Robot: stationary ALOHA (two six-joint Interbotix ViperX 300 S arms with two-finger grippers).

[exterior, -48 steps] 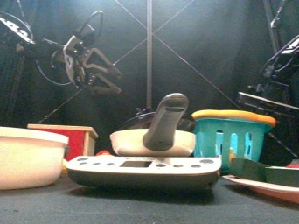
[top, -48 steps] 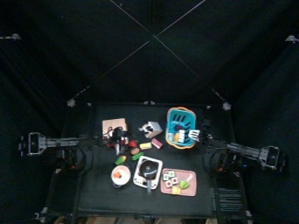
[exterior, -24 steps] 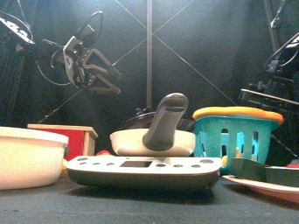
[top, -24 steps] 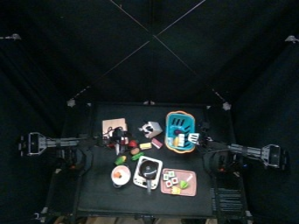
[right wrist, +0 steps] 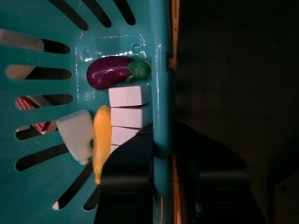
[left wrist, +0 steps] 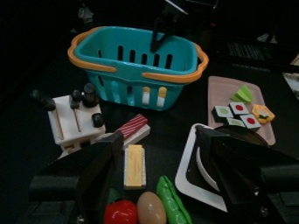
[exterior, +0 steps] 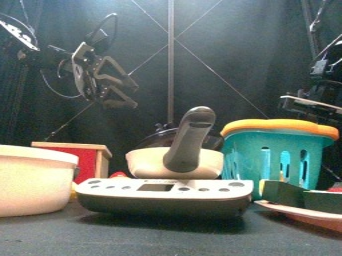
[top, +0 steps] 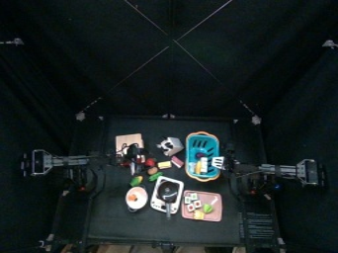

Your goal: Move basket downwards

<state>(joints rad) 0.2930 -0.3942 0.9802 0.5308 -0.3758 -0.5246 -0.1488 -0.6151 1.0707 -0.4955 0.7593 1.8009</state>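
The basket is teal with an orange rim and slatted sides, standing right of the table's middle; it shows near and large in the front view. My right gripper is shut on the basket's right-hand wall; in the right wrist view its jaws straddle the wall, one inside and one outside. Inside lie a purple toy eggplant, white blocks and a yellow piece. My left gripper hangs open over the toys on the left, holding nothing, and looks at the basket from across them.
A white tray-like device, a pink tray of toy sushi and a white bowl lie along the front. A red box sits at the back left. A knife block with knives stands by the basket.
The basket, held by my right gripper, has slid toward the table's front, down in the top view and nearer in the front view. The left arm has stayed put.
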